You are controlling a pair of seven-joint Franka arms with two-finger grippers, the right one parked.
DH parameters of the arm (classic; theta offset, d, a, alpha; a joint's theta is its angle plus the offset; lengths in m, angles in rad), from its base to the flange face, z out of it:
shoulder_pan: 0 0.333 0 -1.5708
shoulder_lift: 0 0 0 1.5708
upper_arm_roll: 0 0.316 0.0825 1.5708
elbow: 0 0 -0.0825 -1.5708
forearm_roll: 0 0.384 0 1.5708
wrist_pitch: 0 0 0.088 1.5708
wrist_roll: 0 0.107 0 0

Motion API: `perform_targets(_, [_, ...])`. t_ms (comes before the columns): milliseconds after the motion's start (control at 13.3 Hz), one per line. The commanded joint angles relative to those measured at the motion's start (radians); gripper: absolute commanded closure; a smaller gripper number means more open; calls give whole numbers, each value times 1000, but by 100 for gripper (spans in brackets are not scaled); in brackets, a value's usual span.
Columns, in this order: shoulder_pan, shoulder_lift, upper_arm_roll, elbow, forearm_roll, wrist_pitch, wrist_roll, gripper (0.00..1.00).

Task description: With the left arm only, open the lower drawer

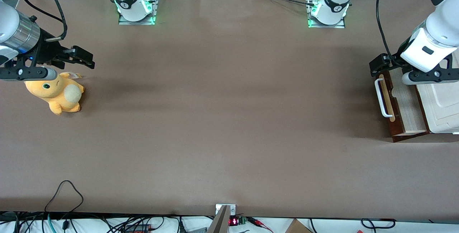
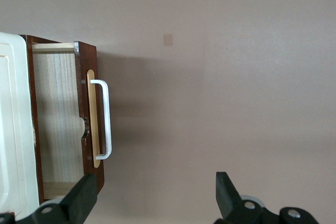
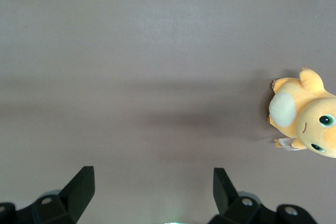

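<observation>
One lower drawer (image 1: 401, 107), right edge of the front frame, stands partly out; rigid wood, likely slides stiffly; best gripped mid white handle (image 2: 105, 119). Hand (image 2: 155, 200) open, hovering above, gripping nothing

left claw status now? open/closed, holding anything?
Left claw: open, holding nothing, hovering above the table beside the lower drawer, which is pulled out; clear of its white handle.

end effector (image 2: 155, 195) above lower drawer (image 1: 401, 104), working arm's end
</observation>
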Motion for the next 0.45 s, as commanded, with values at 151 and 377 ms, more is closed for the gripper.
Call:
perform_targets(151, [7, -8, -2, 22, -20, 0, 27, 0])
perform_targets(377, [7, -8, -2, 23, -20, -5, 25, 0])
